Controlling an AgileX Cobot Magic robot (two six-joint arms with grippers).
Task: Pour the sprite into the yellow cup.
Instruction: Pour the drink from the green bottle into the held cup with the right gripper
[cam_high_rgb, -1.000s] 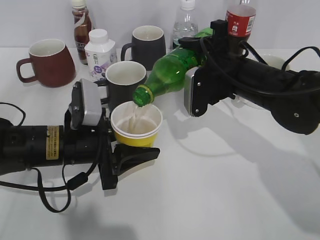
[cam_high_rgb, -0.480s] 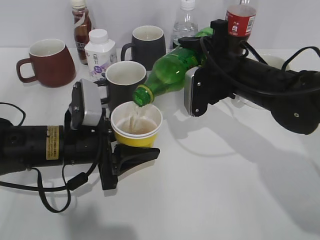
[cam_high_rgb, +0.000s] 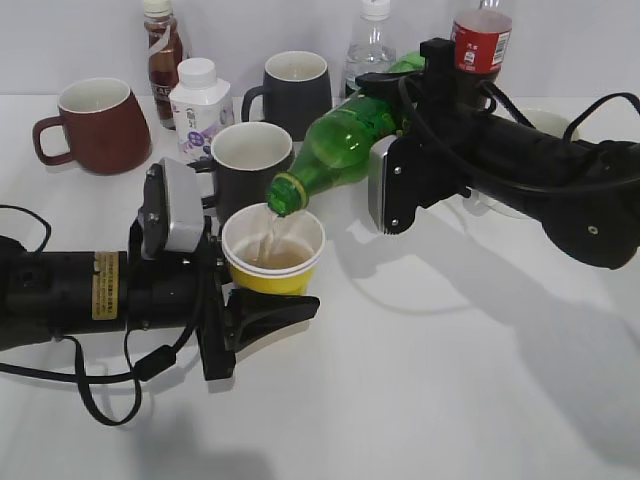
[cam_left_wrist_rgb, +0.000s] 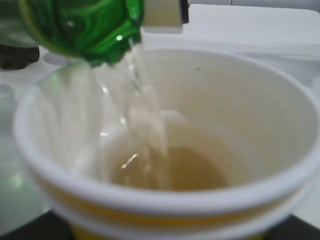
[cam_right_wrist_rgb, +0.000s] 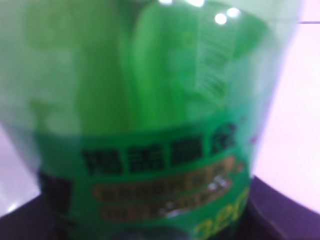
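Two grippers busy: right gripper (cam_high_rgb: 400, 95) clamps the tilted translucent green plastic sprite bottle (cam_high_rgb: 335, 145); left gripper (cam_high_rgb: 262, 300) hugs the small yellow paper cup (cam_high_rgb: 273, 262); a steeper tilt could overflow it.

Left arm lies low, its gripper (cam_high_rgb: 262, 298) clamped around the cup (cam_high_rgb: 273, 252); right gripper (cam_high_rgb: 400, 95) grips the tilted bottle (cam_high_rgb: 335, 147).

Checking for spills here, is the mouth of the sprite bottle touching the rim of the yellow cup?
Apart. In the left wrist view the sprite mouth hangs above the yellow cup rim, with a stream of liquid falling through the gap into the cup.
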